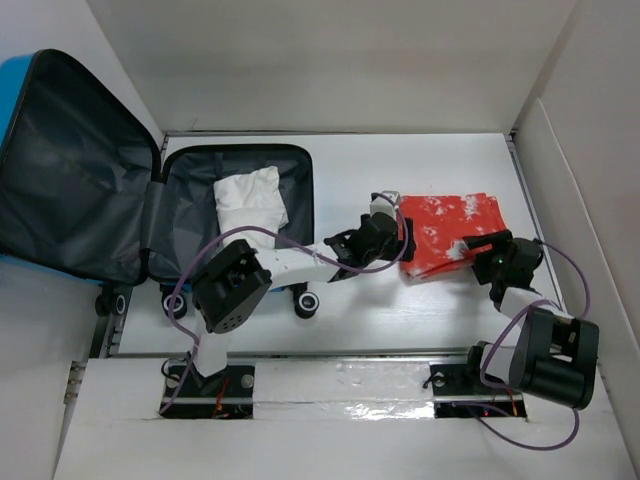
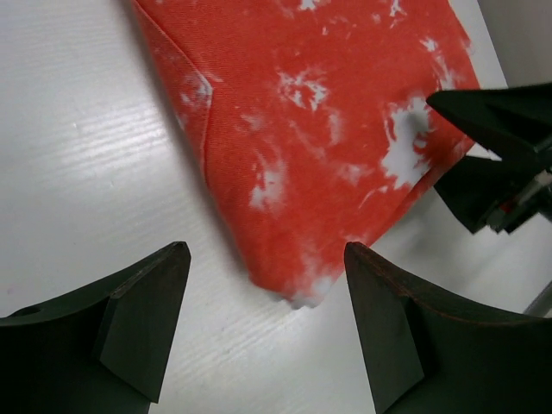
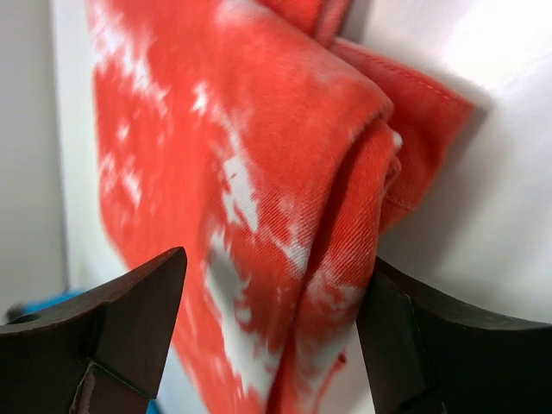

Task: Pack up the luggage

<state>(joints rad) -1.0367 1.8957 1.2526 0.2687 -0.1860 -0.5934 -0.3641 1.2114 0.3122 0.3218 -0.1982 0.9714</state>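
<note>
A robot lab's test cell: a white table boxed in by plain white panels, left arm and right arm bolted at its near edge, purple cables looping off them.

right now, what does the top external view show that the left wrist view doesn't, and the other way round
Only the top view: the open luggage with a white cloth lying in it. Only the left wrist: the near corner of the red cloth lying between the open left jaws, touching neither. Both: that cloth on the white table, with the right jaws at its edge.
</note>
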